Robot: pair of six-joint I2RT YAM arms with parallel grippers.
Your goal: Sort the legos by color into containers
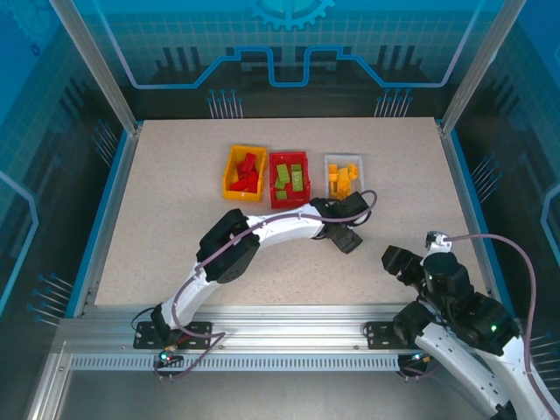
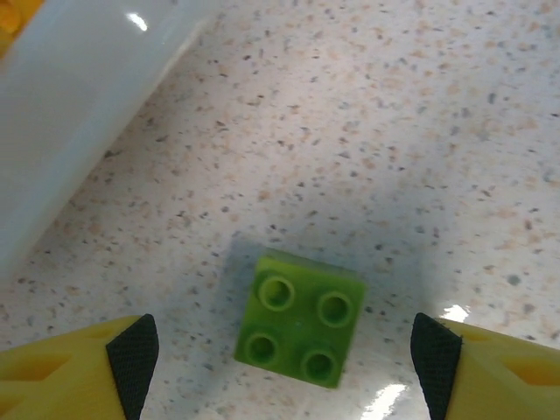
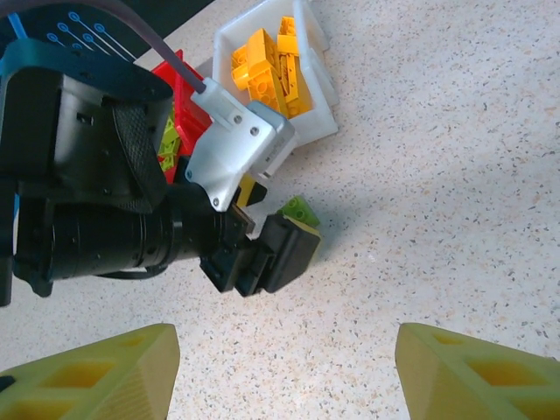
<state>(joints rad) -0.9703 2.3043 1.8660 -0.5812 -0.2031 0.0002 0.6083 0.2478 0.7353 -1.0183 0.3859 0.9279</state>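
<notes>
A: Green brick (image 2: 300, 319), where?
B: On the table (image 2: 420, 105), 6 o'clock in the left wrist view; it sits between the pads of the left gripper (image 2: 283, 359), which are spread wide and touch nothing; white bin (image 2: 70, 96) at 10 o'clock.
A: Handling?
B: Probably light, rigid and glossy (one pad alone might skid it); I'd pinch the flat side walls, low, not the studs; the red bin (image 1: 290, 205), holding greens, lies at 11 o'clock from it in the top view.
A: Right gripper (image 3: 284, 350)?
B: Wide apart; empty.
</notes>
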